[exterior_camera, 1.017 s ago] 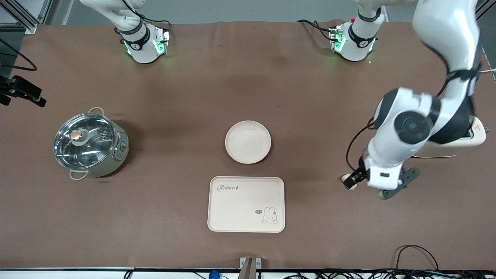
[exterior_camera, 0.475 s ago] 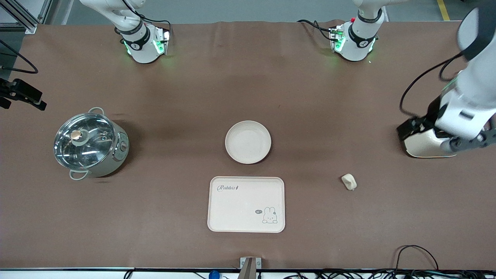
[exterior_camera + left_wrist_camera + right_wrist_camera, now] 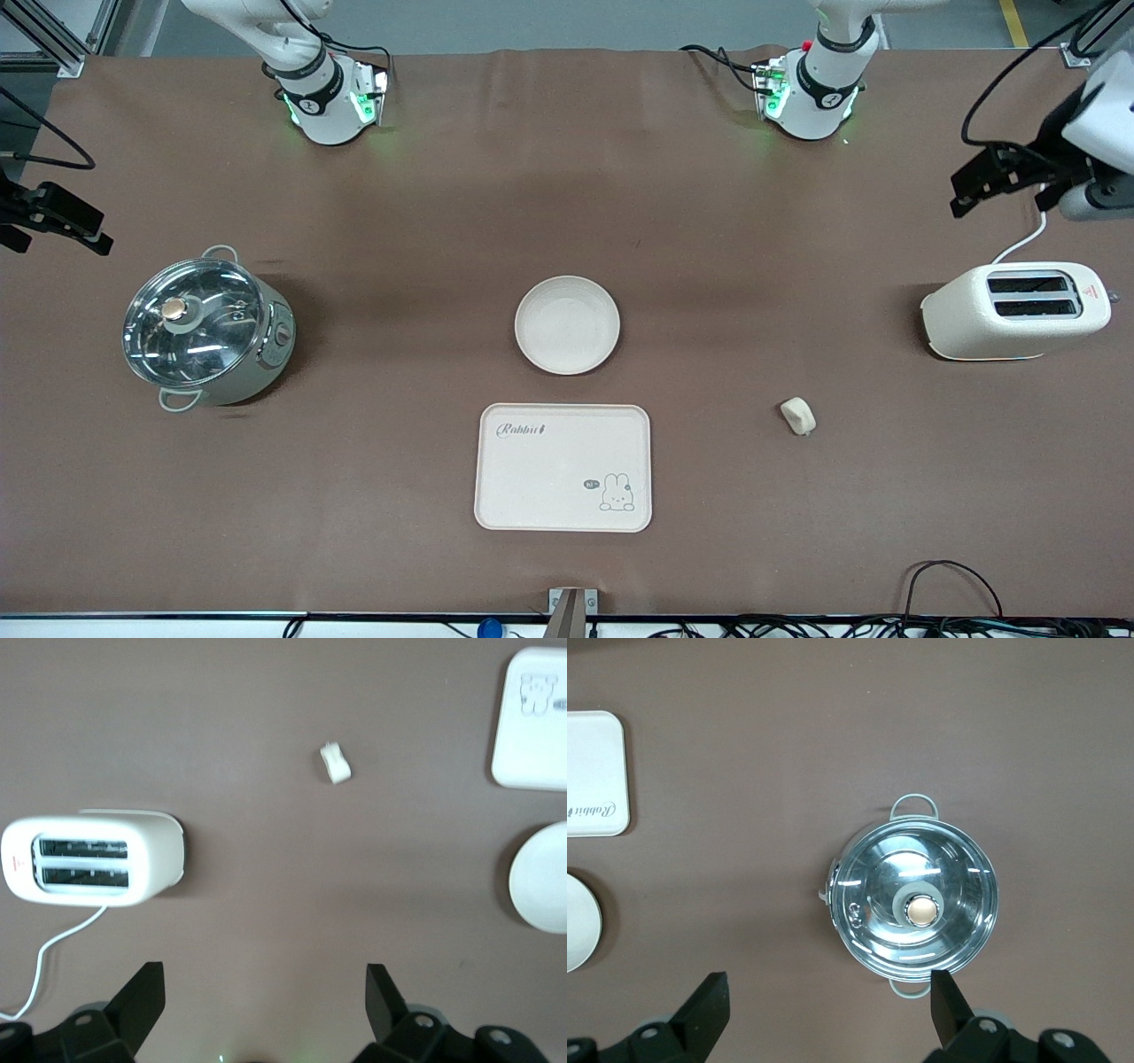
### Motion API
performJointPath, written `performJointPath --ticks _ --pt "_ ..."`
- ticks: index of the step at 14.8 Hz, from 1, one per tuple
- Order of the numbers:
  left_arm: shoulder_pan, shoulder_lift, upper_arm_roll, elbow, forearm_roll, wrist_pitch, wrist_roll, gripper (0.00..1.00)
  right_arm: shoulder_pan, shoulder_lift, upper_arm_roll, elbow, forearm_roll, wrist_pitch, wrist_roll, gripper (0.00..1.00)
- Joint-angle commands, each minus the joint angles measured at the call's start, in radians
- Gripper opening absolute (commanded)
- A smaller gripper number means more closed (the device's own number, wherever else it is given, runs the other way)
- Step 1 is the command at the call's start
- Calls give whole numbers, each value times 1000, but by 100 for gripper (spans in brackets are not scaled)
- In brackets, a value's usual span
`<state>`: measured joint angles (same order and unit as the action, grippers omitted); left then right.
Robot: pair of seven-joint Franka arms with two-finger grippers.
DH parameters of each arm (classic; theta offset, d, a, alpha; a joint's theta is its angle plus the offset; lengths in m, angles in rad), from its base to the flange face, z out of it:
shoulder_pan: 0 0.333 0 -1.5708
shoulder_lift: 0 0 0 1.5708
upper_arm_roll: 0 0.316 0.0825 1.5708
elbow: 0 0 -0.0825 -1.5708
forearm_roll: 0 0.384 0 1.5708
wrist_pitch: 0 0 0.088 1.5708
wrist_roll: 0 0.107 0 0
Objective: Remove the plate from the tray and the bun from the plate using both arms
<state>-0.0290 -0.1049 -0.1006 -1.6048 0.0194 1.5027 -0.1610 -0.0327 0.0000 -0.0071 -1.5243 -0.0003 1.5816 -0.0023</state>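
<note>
A: Where's the round shallow cream plate (image 3: 567, 324)?

B: Mid surface, flat on the brown cloth, just beside the rectangular cream tray w/ rabbit drawing (image 3: 563, 467); the tray is nearer the front cam. Plate's empty.

A: And the small pale cream-white bun (image 3: 798, 415)?

B: On the cloth, alone, toward the left arm's end, well apart from plate and tray. White two-slot toaster (image 3: 1016, 311) sits farther toward that end, a bit farther from the cam than the bun.

A: Left gripper (image 3: 983, 184)?

B: Up in the air at the left arm's end of the surface, over bare cloth near the toaster's cord. Fingers (image 3: 142, 995) spread wide, nothing between them.

A: Right gripper (image 3: 829, 1005)?

B: High over the cloth by the steel pot w/ glass lid (image 3: 205, 329) at the right arm's end. Also spread wide, holding nothing. Front cam shows only a dark piece at that edge.
</note>
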Motion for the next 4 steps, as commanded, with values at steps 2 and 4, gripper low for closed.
performJointPath --ticks 2,4 --pt "-19 -104 13 -93 -10 2 46 100 8 -17 -1 -31 -20 12 -4 100" --pt "-14 -89 15 -54 -13 -24 80 100 5 -15 -1 -28 -36 15 -5 100"
